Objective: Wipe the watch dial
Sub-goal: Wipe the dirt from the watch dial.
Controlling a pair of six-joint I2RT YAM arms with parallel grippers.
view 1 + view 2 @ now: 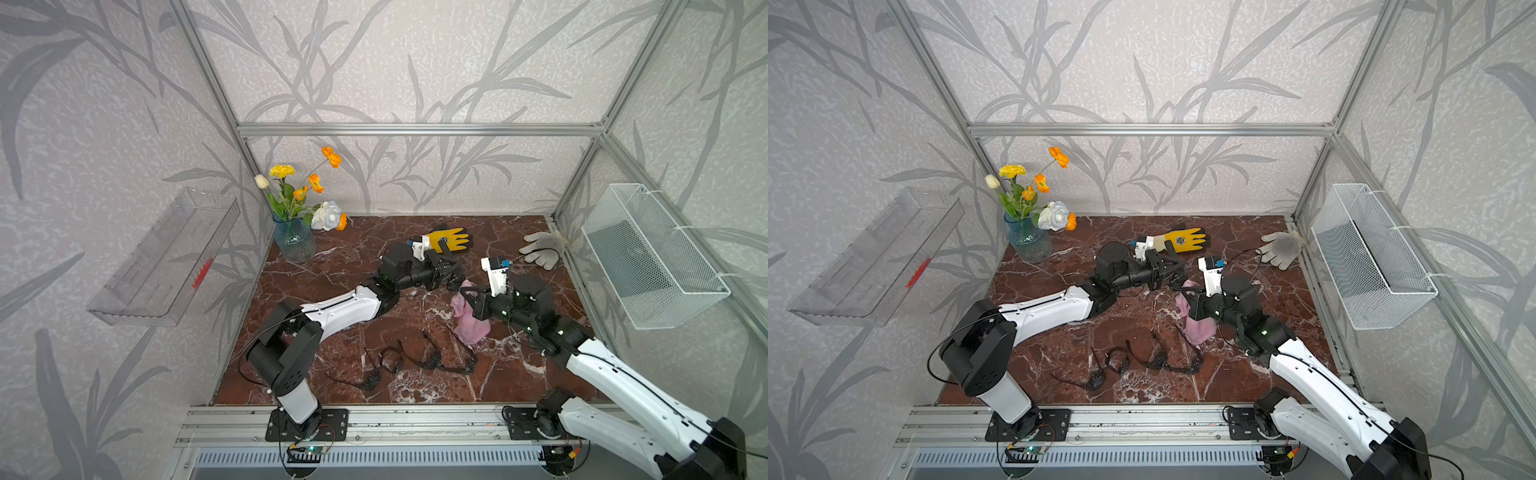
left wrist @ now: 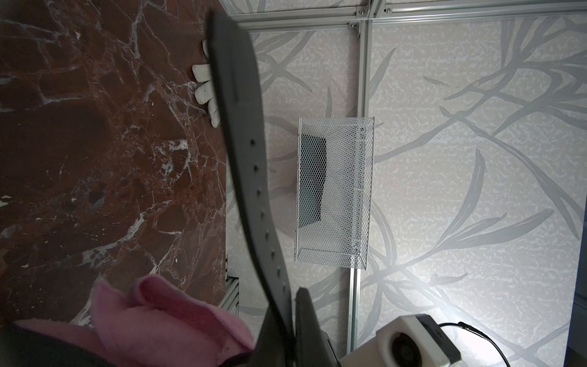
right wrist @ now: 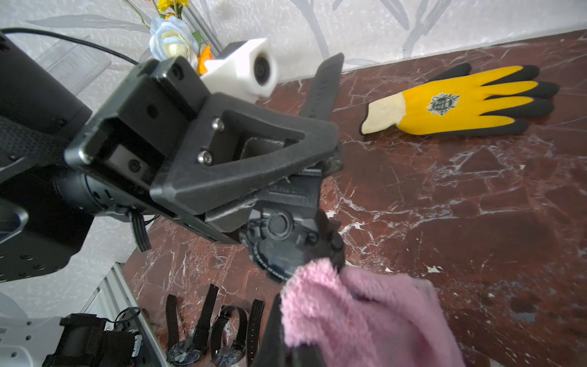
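A black watch hangs above the marble table, its strap pinched in my left gripper, which is shut on it. In both top views that gripper points right at mid-table. The dial faces my right gripper, which is shut on a pink cloth. The cloth's fluffy edge lies against the dial's lower rim and covers part of it. In a top view the cloth hangs down from the right gripper, just right of the watch.
Other black watches lie on the table's front part. A yellow glove and a grey glove lie at the back. A blue vase of flowers stands back left. A wire basket hangs on the right wall, a clear shelf on the left.
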